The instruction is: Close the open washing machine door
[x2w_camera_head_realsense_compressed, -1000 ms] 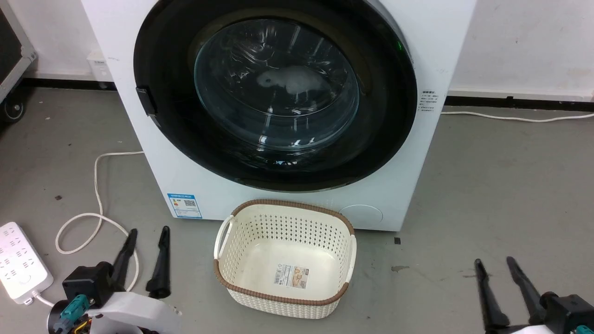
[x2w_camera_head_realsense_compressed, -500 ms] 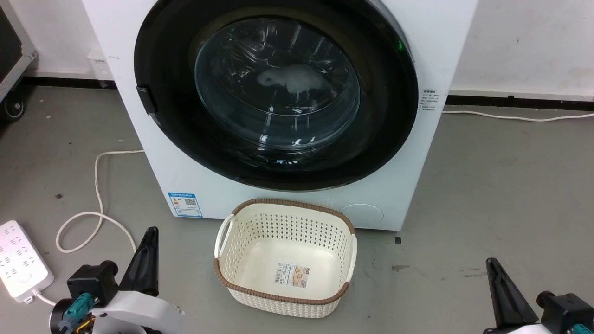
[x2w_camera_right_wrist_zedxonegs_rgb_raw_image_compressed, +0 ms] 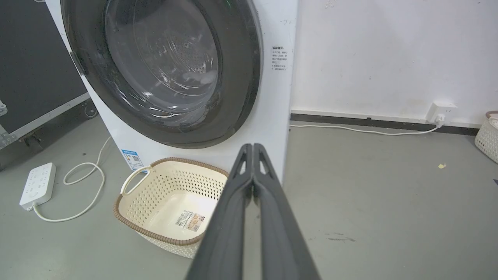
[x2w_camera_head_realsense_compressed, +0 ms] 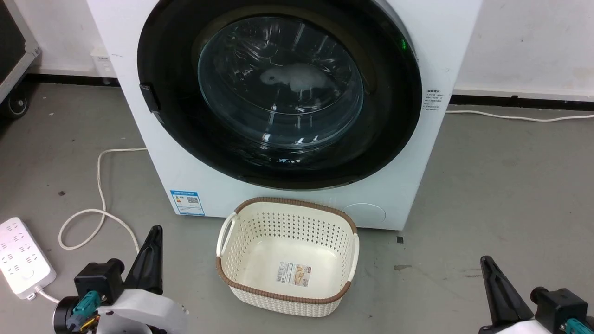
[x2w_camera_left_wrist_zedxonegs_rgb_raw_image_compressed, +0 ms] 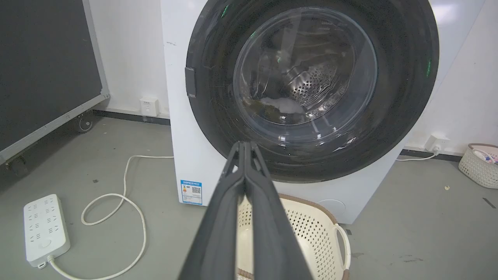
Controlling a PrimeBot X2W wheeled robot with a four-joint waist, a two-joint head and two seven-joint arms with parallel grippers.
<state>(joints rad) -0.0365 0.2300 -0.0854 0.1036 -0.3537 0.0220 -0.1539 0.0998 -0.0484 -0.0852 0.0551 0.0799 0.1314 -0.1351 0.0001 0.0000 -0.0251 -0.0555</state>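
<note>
The white washing machine (x2w_camera_head_realsense_compressed: 195, 171) stands at the top middle of the head view. Its round black-rimmed washing machine door (x2w_camera_head_realsense_compressed: 390, 130) with the clear glass bowl lies flat against the machine's front, and something pale shows in the drum behind the glass. My left gripper (x2w_camera_head_realsense_compressed: 155, 230) is at the lower left, well short of the machine, shut with nothing in it. My right gripper (x2w_camera_head_realsense_compressed: 485, 260) is at the lower right, also shut and empty. The left gripper (x2w_camera_left_wrist_zedxonegs_rgb_raw_image_compressed: 245, 144) has its fingers pressed together, as does the right gripper (x2w_camera_right_wrist_zedxonegs_rgb_raw_image_compressed: 253, 147).
A cream basket (x2w_camera_head_realsense_compressed: 287, 257) with a brown rim sits on the floor right in front of the machine, between my grippers. A white power strip (x2w_camera_head_realsense_compressed: 21, 257) and its looped cable (x2w_camera_head_realsense_compressed: 100, 185) lie on the left. Another basket (x2w_camera_left_wrist_zedxonegs_rgb_raw_image_compressed: 479, 165) stands far right by the wall.
Both grippers have gone from open to shut, with nothing caught between the fingers. The camera has shifted slightly, and the door stays flat against the machine.
</note>
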